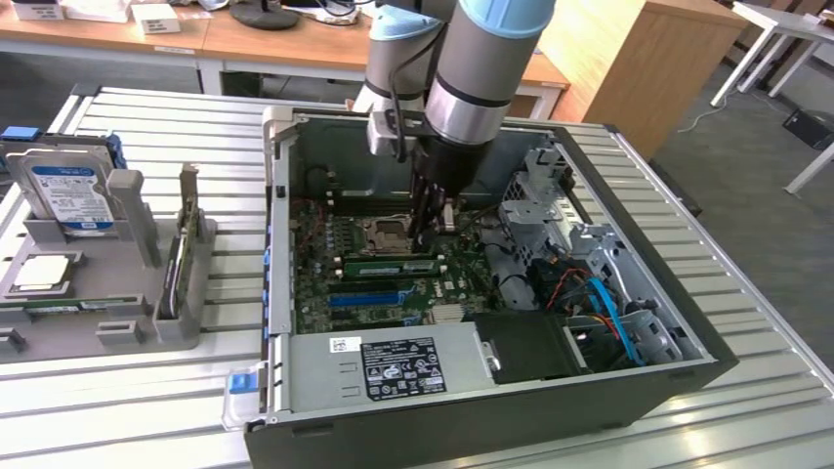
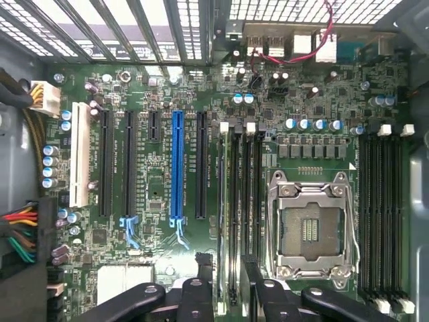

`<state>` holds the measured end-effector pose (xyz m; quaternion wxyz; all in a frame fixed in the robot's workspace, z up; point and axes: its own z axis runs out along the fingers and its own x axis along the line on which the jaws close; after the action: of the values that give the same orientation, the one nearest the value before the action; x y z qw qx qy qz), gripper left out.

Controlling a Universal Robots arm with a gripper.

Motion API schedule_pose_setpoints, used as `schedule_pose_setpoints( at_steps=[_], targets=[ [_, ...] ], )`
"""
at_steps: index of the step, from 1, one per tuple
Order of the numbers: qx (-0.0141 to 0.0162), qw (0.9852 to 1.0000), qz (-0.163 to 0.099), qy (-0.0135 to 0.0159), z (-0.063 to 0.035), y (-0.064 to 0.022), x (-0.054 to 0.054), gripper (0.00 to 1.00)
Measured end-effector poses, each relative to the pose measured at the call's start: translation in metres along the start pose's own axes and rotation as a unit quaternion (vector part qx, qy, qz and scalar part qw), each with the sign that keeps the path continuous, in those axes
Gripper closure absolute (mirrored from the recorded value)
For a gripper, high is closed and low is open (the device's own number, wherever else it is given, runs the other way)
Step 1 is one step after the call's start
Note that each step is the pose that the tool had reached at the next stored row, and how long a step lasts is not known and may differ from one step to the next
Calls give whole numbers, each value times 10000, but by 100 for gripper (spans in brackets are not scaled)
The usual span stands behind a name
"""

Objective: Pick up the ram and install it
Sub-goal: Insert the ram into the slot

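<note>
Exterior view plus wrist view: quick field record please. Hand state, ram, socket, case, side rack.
hand: open, holding nothing, lowered inside the case
ram: green stick standing on edge in a slot next to the CPU socket, just below the hand
ram latches: cannot tell
CPU socket: bare, no processor in it
case: side open, lying on the slatted table
rack: grey, on the exterior view's left, holding a hard drive and an upright card
</note>
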<state>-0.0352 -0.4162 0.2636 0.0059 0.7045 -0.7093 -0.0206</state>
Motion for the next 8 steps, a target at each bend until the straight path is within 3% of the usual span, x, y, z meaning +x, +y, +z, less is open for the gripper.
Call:
schedule_pose_setpoints(
  at_steps=[8],
  targets=[
    [0, 10000, 0, 0, -122, 5, -3, 69]
  ],
)
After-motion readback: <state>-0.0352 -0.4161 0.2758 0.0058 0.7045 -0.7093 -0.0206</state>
